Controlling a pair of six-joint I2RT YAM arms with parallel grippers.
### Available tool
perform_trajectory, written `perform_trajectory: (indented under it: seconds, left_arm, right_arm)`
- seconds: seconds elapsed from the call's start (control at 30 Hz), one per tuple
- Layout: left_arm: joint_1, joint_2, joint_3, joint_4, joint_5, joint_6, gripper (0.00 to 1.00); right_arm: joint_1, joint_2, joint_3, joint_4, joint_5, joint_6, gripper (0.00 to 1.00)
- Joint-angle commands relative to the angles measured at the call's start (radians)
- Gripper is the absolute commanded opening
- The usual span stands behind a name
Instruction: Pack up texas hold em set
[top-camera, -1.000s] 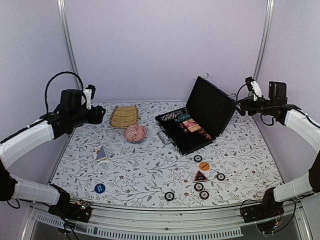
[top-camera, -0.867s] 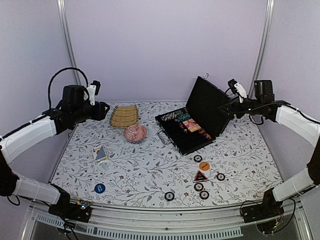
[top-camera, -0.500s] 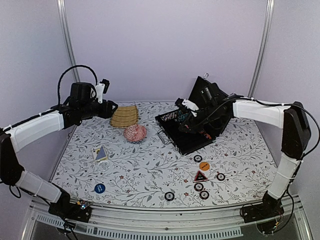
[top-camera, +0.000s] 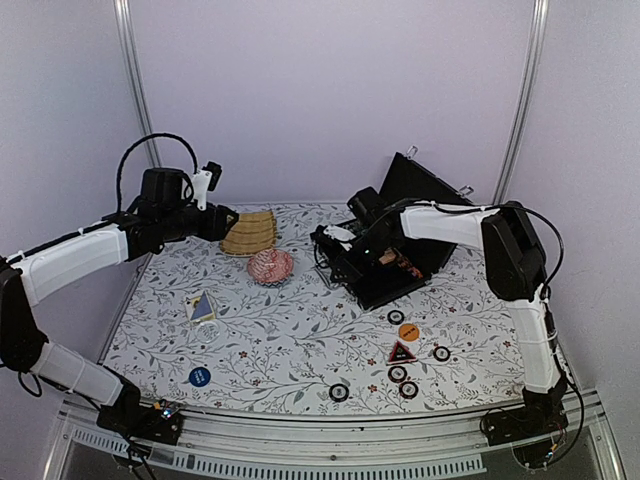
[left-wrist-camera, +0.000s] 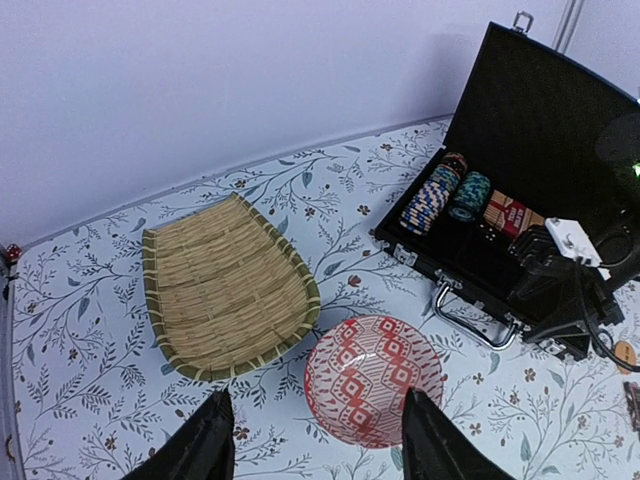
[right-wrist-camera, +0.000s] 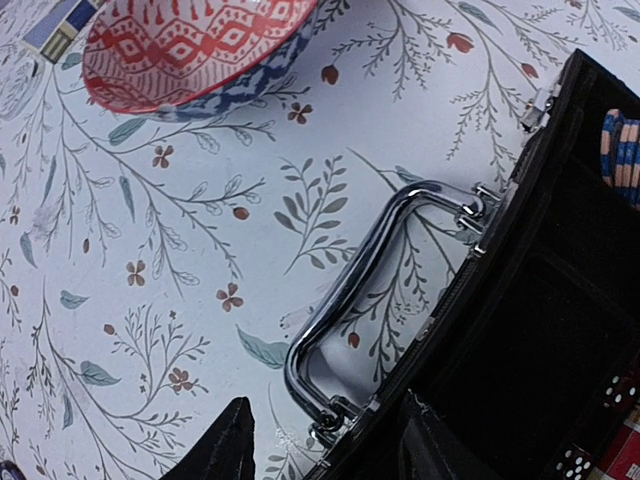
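The black briefcase (top-camera: 400, 285) sits open toward the far right of the worktop (top-camera: 300, 330). Its lid (top-camera: 420, 185) is propped up behind, and its silver handle (right-wrist-camera: 365, 300) lies flat on the flowered surface along the case's front wall. Inside are rows of stacked chips (left-wrist-camera: 432, 197) and a red card deck (left-wrist-camera: 505, 212).

The right gripper (right-wrist-camera: 325, 448) reaches in over the case and hangs low at its front edge. Its fingers are spread, with the near end of the handle and the case's rim showing between them. Whether either finger touches the metal is hard to tell from the wrist view; nothing looks pinched.

The left gripper (left-wrist-camera: 318, 450) hovers over the far left part of the worktop with its fingers apart and holding nothing. The woven tan tray (left-wrist-camera: 225, 285) and the red patterned bowl (left-wrist-camera: 372, 378) lie below it, side by side.

The rest of the set is scattered toward the near edge:
- Right of the middle lie the orange disc (top-camera: 408, 331) and the red triangle (top-camera: 402, 352), with loose chips (top-camera: 441, 353) around them and one more chip further left, just inside the near edge.
- The blue disc (top-camera: 200, 376) lies toward the near left corner.
- The blue card deck (top-camera: 203, 307) is farther in along the left side — well apart from the case.
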Motion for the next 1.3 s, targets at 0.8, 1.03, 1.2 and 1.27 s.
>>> perform_trajectory:
  seconds: [0.8, 1.03, 1.2, 1.27]
  left_arm:
    - [-0.009, 0.021, 0.028, -0.020, 0.063, -0.003, 0.58]
    - [-0.022, 0.028, 0.029, -0.026, 0.057, 0.003, 0.58]
    - [-0.030, 0.039, 0.035, -0.033, 0.053, 0.009, 0.58]
    - [-0.032, 0.044, 0.037, -0.038, 0.054, 0.011, 0.58]
  right_arm:
    - [-0.003, -0.008, 0.096, -0.044, 0.088, 0.030, 0.42]
    - [-0.002, 0.127, 0.175, -0.056, 0.140, 0.040, 0.44]
    - [-0.003, 0.168, 0.193, -0.057, 0.141, 0.034, 0.41]
    - [-0.002, 0.176, 0.191, -0.060, 0.138, 0.032, 0.40]
